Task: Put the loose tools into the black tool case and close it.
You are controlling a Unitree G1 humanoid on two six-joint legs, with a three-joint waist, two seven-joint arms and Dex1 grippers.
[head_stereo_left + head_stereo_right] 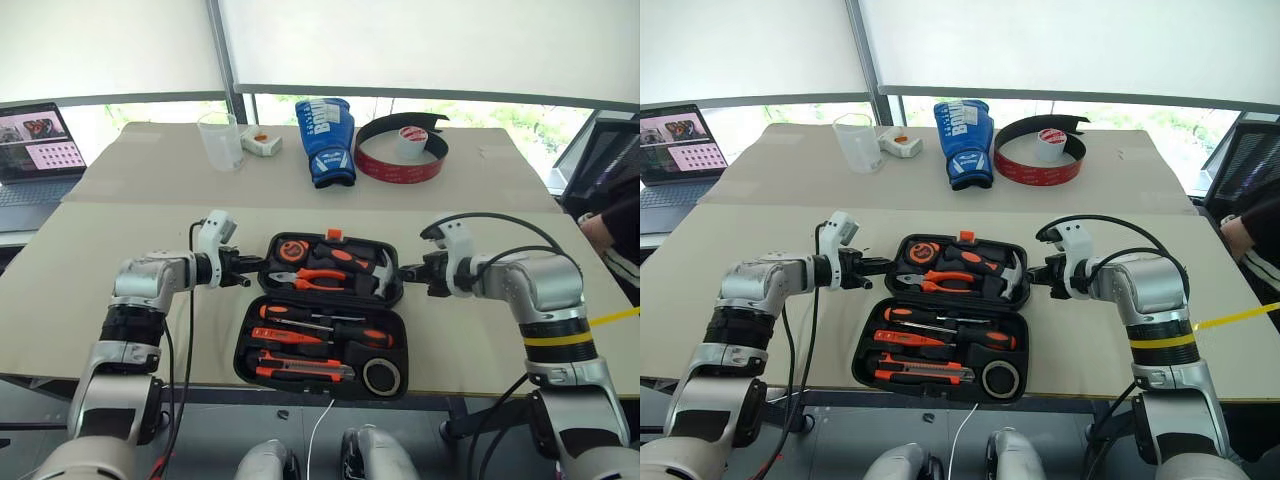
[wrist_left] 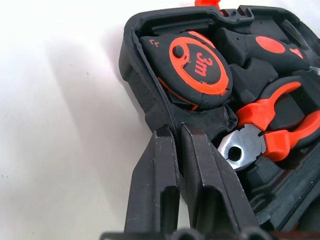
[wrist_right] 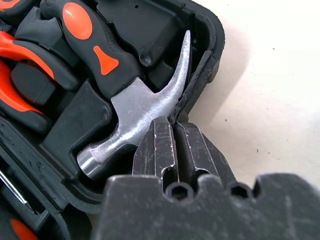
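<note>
Pincer on my left arm is closed, its fingers pinching the left rim of the far half of the flat black moulded-plastic tool case, which lies open on the pale desk. My right pincer is closed on the opposite rim, beside the steel hammer head. Orange-and-black screwdrivers, the utility knife and dark tape roll sit in the near half. I judge closing comes next; uneven lifting could slip a thin rim free, or spill the pliers.
</note>
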